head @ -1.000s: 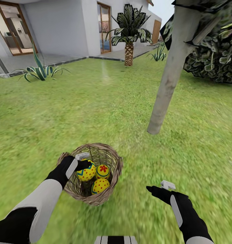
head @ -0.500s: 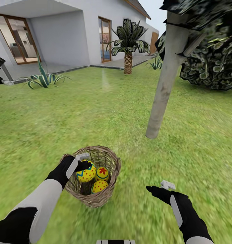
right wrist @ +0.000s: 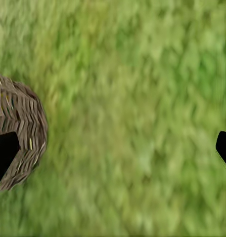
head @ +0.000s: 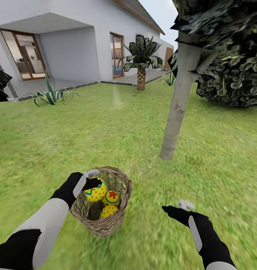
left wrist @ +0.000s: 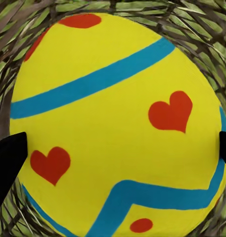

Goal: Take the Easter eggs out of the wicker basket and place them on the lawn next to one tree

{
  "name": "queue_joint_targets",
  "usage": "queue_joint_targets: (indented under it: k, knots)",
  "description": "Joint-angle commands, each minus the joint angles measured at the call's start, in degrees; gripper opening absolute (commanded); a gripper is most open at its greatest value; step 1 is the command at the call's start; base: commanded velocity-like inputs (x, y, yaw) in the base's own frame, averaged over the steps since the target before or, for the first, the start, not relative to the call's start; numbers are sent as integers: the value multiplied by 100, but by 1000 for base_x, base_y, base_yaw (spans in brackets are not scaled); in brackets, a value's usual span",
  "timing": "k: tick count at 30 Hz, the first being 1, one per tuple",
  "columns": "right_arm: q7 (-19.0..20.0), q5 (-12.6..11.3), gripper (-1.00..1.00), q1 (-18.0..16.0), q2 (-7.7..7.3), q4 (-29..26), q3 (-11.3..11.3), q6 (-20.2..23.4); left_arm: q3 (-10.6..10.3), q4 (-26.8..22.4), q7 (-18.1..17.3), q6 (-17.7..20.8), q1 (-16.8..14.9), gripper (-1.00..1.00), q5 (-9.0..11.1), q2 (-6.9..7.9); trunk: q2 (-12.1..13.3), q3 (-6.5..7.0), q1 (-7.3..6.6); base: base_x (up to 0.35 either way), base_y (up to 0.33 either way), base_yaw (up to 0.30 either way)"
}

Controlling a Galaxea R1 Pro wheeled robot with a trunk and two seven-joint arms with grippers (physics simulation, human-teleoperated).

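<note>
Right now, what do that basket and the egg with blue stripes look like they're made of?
The wicker basket looks like woven brown cane, open-weave and matte, with grass showing through the gaps. The egg looks smooth and hard, painted glossy yellow with blue bands and red hearts; the actual material isn't clear.

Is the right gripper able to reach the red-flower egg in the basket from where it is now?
Probably yes: the right gripper hovers open over bare lawn beside the wicker basket, whose top is open. The red-flower egg lies uncovered; the left gripper sits at the neighbouring zigzag egg.

Three Easter eggs (head: 95, 190) (all in the one wicker basket (head: 102, 225)), two grippers, one pale-trunked tree (head: 176, 116)
</note>
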Motion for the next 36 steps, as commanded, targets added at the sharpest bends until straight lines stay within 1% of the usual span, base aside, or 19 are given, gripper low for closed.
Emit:
queue_joint_targets:
  k: [1, 3, 7, 9, 14, 17, 22, 26, 28, 31, 36]
  knots:
    - [10, -35, 100, -3, 4, -7, -21, 34, 20, -9, 48, 28, -1, -100, 63, -5, 0, 18, -3, 0, -15, 0]
    - [10, -35, 100, -5, 6, -7, -21, 34, 15, -70, 49, 29, -1, -100, 66, -5, 2, 62, -9, 0, -6, 0]
    - [10, -35, 100, -3, 5, -7, -21, 34, 15, -611, 50, 154, -1, -100, 65, -5, 8, 150, -19, -10, -1, 0]
    - [10, -35, 100, -3, 6, -7, -21, 33, 15, -714, 50, 195, -1, -100, 60, -5, 10, 195, -24, -145, 0, 0]
    - [10, -35, 100, -3, 7, -7, -21, 34, 11, -764, 50, 315, -1, -100, 58, -5, 17, 306, -37, -48, 0, 0]
    - [10, -35, 100, -3, 7, -7, -21, 34, 11, -765, 50, 326, -1, -100, 56, -5, 21, 372, -45, -170, 0, 0]
    - [10, -35, 100, -3, 7, -7, -21, 34, 11, -773, 50, 330, -1, -100, 50, -5, 28, 483, -57, -36, 0, 0]
    - [10, -35, 100, -3, 7, -7, -15, 33, 4, -848, 50, 456, -1, -100, 40, -5, 33, 571, -68, -2, 0, 0]
    - [10, -35, 100, -3, 7, -7, -13, 34, 0, -1138, 50, 598, 5, -100, 34, -7, 36, 616, -73, 0, 0, 0]
    - [10, -35, 100, -3, 7, -7, -7, 34, 2, -1751, 50, 861, 26, -100, 30, -30, 40, 682, -81, 0, 0, 0]
    - [10, -35, 100, -3, 7, -7, -4, 33, -4, -2436, 50, 1148, 53, -100, 24, -46, 46, 793, -94, 0, 0, 0]
